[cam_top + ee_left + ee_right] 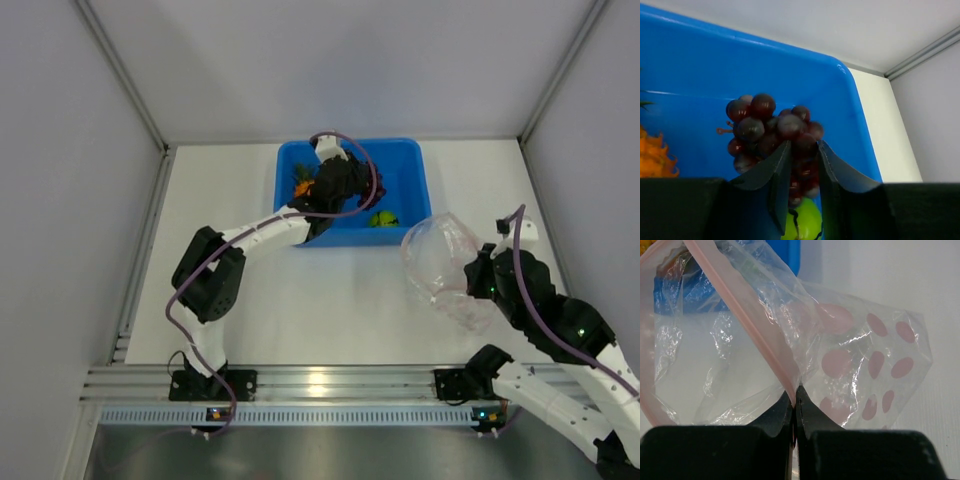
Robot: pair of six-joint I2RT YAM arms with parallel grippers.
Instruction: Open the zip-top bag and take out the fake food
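Observation:
Over the blue tub [410, 160], my left gripper [335, 185] points nearly level, only slightly downward. In the left wrist view its jaws [804, 144] stand a little apart, and the dark purple grape bunch [770, 130] fills the gap, touching both fingers. The green round fruit [807, 220] lies below it on the tub floor [383, 218]. The orange pineapple [652, 155] rests at the tub's left [302, 186]. My right gripper [478, 280] is shut [795, 388] on the pink zip strip [740, 305] of the clear zip-top bag [445, 265]. The bag's mouth gapes; no food shows inside it.
The tub stands at the back middle of the white table [300, 300]. Grey walls close in on the left, back and right. An aluminium rail [330, 385] runs along the near edge by the arm bases.

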